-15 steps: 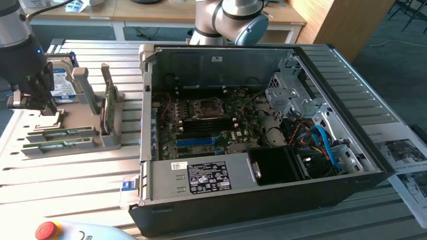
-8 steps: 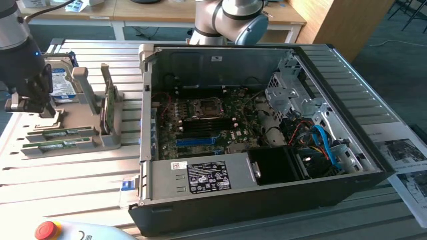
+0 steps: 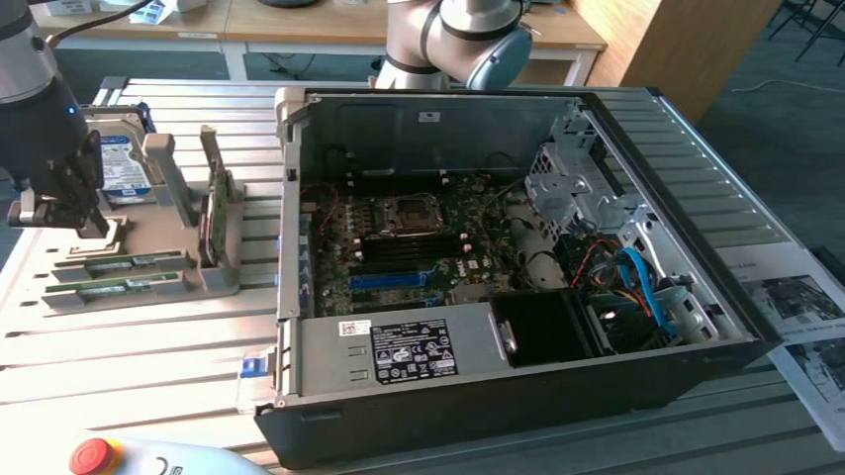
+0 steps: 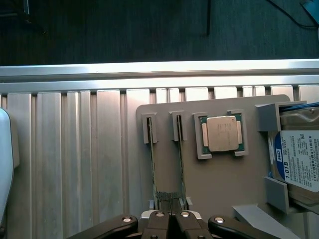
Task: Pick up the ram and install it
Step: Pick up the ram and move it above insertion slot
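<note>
Two green ram sticks (image 3: 130, 264) (image 3: 113, 289) lie in slots of a grey holder plate (image 3: 158, 282) at the exterior view's left. In the wrist view they show edge-on as two thin strips (image 4: 151, 167) (image 4: 181, 167). My gripper (image 3: 87, 228) hangs above the plate's near part, over the sticks. Its fingers (image 4: 162, 221) are shut together with nothing between them, and the tips (image 4: 171, 201) sit over the near ends of the two sticks. The open computer case (image 3: 739, 346) holds the motherboard with its blue slot (image 3: 396, 281).
A CPU chip (image 4: 222, 133) and a blue-labelled hard drive (image 4: 298, 162) sit on the same holder plate. Grey upright brackets (image 3: 212, 198) stand on the plate. A red stop button (image 3: 91, 455) is at the front. The slatted metal table (image 4: 75, 164) ends at a rail (image 4: 149, 69).
</note>
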Action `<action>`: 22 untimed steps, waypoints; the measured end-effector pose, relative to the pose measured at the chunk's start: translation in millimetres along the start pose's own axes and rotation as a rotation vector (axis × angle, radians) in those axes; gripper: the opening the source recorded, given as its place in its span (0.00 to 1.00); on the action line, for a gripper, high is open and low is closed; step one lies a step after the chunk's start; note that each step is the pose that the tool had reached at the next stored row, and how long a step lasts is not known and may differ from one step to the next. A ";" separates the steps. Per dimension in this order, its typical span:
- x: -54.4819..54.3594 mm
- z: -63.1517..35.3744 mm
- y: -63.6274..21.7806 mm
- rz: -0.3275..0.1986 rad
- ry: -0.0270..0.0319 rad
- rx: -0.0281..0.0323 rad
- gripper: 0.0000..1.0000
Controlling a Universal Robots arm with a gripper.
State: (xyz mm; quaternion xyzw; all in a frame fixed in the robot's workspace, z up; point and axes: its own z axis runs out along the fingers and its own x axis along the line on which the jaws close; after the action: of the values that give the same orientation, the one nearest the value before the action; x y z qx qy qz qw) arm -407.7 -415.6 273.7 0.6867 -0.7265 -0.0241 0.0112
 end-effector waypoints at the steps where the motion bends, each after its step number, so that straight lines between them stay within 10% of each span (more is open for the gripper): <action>1: 0.0 0.0 0.0 0.000 0.0000 0.0000 0.11; 22: 0.0 0.0 -0.2 0.000 -0.0001 0.0001 0.24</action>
State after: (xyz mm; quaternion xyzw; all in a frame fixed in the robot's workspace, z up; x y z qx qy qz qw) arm -407.5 -415.7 273.7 0.6867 -0.7265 -0.0241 0.0112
